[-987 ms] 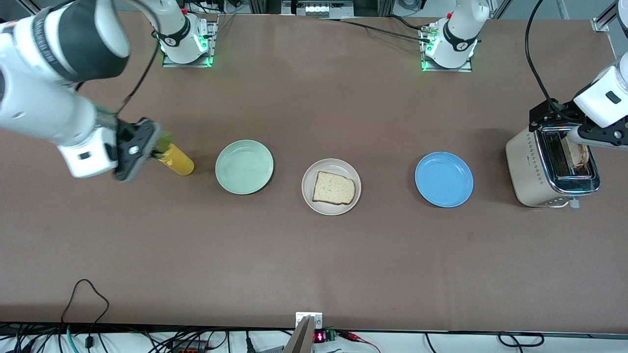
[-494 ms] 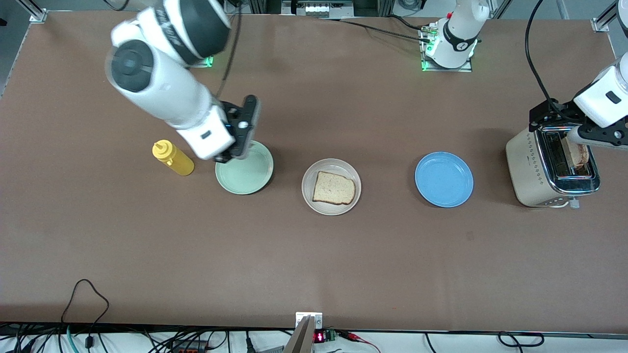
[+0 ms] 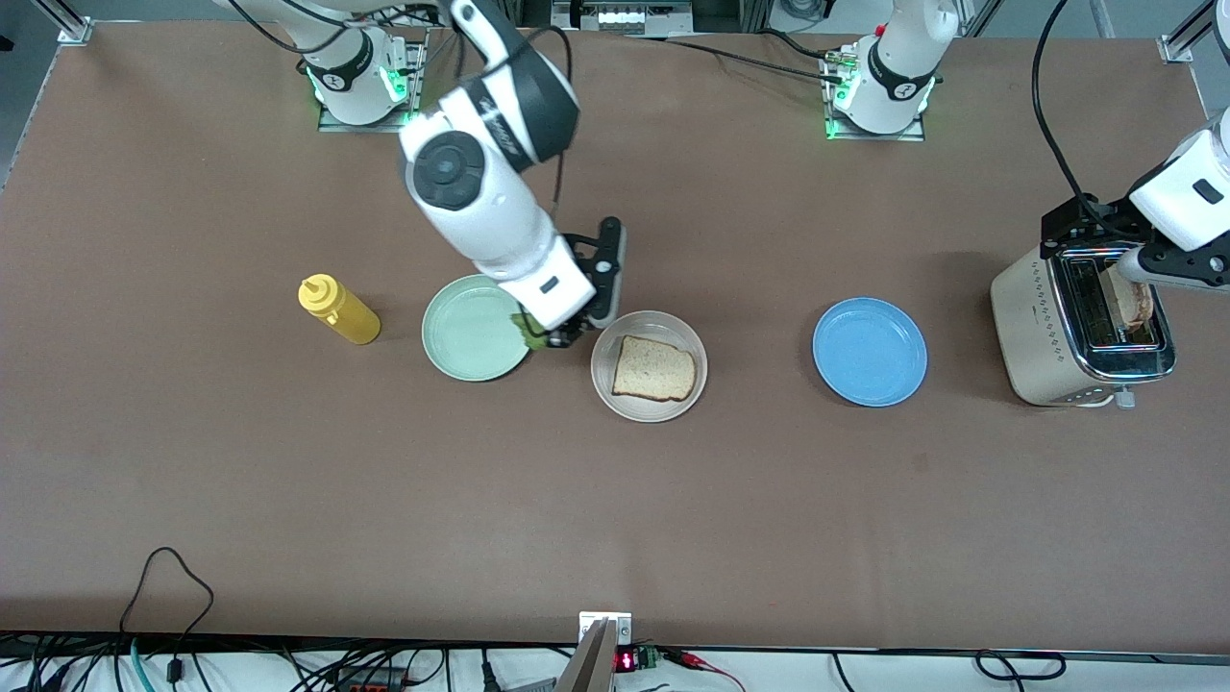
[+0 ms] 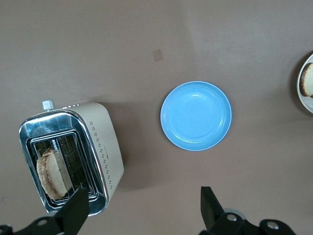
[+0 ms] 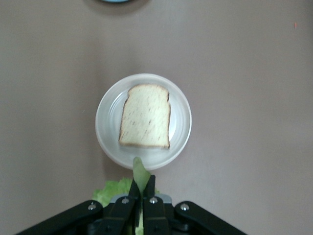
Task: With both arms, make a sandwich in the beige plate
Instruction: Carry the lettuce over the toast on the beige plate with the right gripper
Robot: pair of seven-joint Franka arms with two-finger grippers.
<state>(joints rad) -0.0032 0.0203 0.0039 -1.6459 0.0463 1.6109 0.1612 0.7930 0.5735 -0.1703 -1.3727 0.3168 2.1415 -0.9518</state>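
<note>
The beige plate [image 3: 649, 367] [image 5: 143, 121] sits mid-table with one slice of toast bread [image 3: 653, 370] [image 5: 145, 116] lying flat on it. My right gripper [image 3: 553, 338] [image 5: 142, 183] is shut on a crinkly green lettuce leaf [image 3: 528, 329] [image 5: 139, 172], hanging over the gap between the mint-green plate [image 3: 471, 329] and the beige plate. A second slice of toast [image 3: 1134, 300] [image 4: 51, 174] stands in the toaster [image 3: 1081, 327] [image 4: 73, 154]. My left gripper [image 4: 142, 213] is open above the toaster's edge, holding nothing.
A blue plate [image 3: 870, 351] [image 4: 196, 115] lies between the beige plate and the toaster. A yellow squeeze bottle [image 3: 338, 309] lies at the right arm's end of the row. Cables run along the table edge nearest the front camera.
My right arm has swung from beside the yellow bottle, past the mint-green plate, to the beige plate's rim, carrying the lettuce. The left arm has stayed over the toaster.
</note>
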